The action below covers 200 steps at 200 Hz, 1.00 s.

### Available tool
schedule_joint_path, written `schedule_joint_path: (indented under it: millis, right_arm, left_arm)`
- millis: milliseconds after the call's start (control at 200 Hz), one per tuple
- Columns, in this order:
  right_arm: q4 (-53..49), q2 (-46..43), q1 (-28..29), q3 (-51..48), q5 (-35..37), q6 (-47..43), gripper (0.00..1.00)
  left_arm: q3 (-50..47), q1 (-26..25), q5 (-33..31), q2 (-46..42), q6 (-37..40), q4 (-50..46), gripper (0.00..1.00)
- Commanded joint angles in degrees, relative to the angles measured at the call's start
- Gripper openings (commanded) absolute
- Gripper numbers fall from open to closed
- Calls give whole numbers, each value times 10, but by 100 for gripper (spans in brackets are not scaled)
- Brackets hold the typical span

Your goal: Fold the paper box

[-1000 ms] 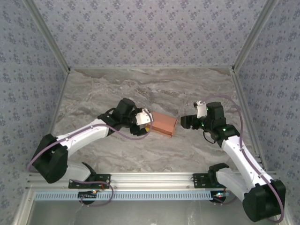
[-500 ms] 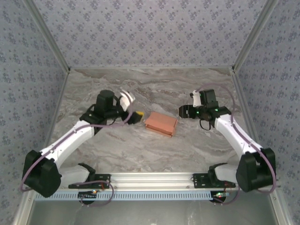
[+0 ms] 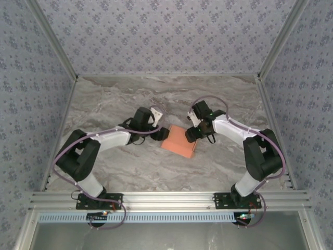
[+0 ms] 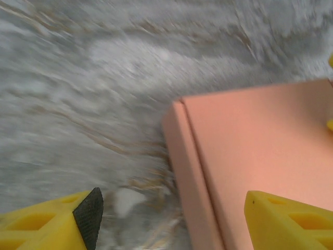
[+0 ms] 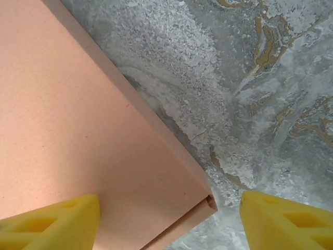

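The paper box (image 3: 178,142) lies flat on the marble table as a closed salmon-orange rectangle. My left gripper (image 3: 163,132) is at its left end, open. In the left wrist view the box (image 4: 255,151) lies under the gripper (image 4: 171,221), whose yellow fingers (image 4: 47,224) stand on either side of the box's left edge without closing on it. My right gripper (image 3: 190,136) hangs over the box's far right corner, open. In the right wrist view that corner of the box (image 5: 78,130) sits between the spread fingers (image 5: 286,221) of the gripper (image 5: 169,224).
Patterned walls (image 3: 41,62) close in the table on the left, back and right. An aluminium rail (image 3: 166,200) runs along the near edge by the arm bases. Bare marble (image 3: 156,172) surrounds the box.
Both grippers have closed in on the box: the left one came back from the left to its left end, and the right one moved left onto its right corner. The box has hardly moved.
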Motion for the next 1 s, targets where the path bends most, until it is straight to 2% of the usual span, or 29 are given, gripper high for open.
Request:
schedule_joint_path:
  millis: [0, 150, 370, 525, 695, 844, 994]
  right_arm:
    - [-19, -12, 10, -15, 36, -49, 74]
    - [-14, -57, 8, -26, 20, -78, 75]
    - [22, -145, -31, -43, 7, -54, 75]
    - [52, -200, -101, -81, -101, 10, 76]
    - [83, -200, -190, -132, -249, 160, 75]
    - [121, -177, -206, -182, -334, 251, 76]
    - [218, -146, -219, -229, -407, 356, 79]
  left_arm:
    - [-6, -9, -19, 4, -29, 41, 73]
    - [-24, -13, -27, 17, -23, 43, 68]
    - [-27, -13, -26, 52, -40, 59, 51]
    - [-28, -12, -4, 62, -56, 69, 49]
    - [-38, -6, 19, 77, -83, 90, 45]
    - [-60, 21, 54, 90, -133, 135, 40]
    - [-79, 44, 73, 90, -154, 168, 40]
